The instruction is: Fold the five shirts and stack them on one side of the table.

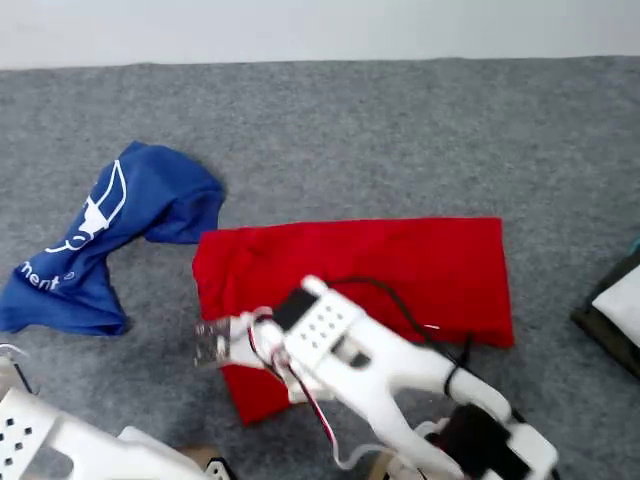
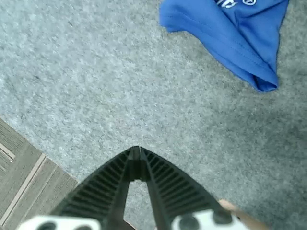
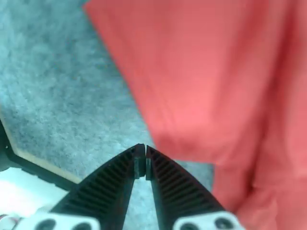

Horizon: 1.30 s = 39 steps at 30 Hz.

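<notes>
Seen from above, a grey table holds two shirts and, at the right edge, a dark and white folded pile. The red shirt lies flat near the middle as a wide rectangle, its long axis running from 9 o'clock to 3 o'clock. The blue shirt sits crumpled and unfolded at about 10 o'clock from it, the two nearly touching at one corner.

The right gripper hangs at the red shirt's 8 o'clock corner, its tip just past the cloth's 9 o'clock edge. Its jaws are pressed together and grip nothing. In its own wrist camera the red cloth lies ahead and to the right of the closed tips.

The left arm is raised at the table's 7 o'clock corner. The left gripper also has its jaws closed and empty, above bare table. The blue shirt lies ahead of it, well apart, at roughly 12 o'clock from the arm.

The likely next move turns on that red edge. The right arm is the nearer one, but its jaws would have to open before they could pinch the cloth. The blue shirt is the left arm's to reach.
</notes>
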Tool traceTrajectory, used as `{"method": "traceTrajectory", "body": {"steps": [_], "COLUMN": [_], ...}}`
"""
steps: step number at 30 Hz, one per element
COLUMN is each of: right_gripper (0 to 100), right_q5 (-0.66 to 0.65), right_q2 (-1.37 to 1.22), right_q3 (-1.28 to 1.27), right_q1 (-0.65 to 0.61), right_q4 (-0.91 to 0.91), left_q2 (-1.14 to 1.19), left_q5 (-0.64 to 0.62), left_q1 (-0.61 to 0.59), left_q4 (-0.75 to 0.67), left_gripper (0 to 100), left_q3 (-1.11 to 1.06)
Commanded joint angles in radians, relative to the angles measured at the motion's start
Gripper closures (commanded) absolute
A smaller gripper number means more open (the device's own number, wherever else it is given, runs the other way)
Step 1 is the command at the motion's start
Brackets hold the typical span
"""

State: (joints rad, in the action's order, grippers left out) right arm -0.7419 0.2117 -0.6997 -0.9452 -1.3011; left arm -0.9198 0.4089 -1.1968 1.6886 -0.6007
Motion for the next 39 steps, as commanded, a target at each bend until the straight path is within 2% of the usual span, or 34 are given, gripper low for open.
{"method": "traceTrajectory", "body": {"steps": [1, 6, 20, 29, 39], "right_gripper": [92.8, 81.4, 81.6, 97.7, 98.8], "right_q5": [-0.011, -0.008, -0.017, -0.058, -0.095], "right_q2": [0.133, 0.137, -0.145, -0.147, -0.143], "right_q3": [-0.084, -0.126, -0.107, -0.084, 0.052], "right_q1": [-0.056, -0.091, -0.093, -0.085, -0.045], "right_q4": [0.065, 0.082, 0.240, 0.234, 0.076], "left_q2": [-0.014, -0.014, -0.014, -0.014, -0.014], "left_q5": [-0.005, -0.005, -0.005, -0.005, -0.005], "left_q1": [-0.006, -0.006, -0.008, -0.008, -0.008], "left_q4": [-0.014, -0.014, -0.018, -0.015, -0.015], "left_gripper": [100, 100, 100, 100, 100], "left_q3": [-0.001, 0.004, -0.001, 0.004, 0.004]}}
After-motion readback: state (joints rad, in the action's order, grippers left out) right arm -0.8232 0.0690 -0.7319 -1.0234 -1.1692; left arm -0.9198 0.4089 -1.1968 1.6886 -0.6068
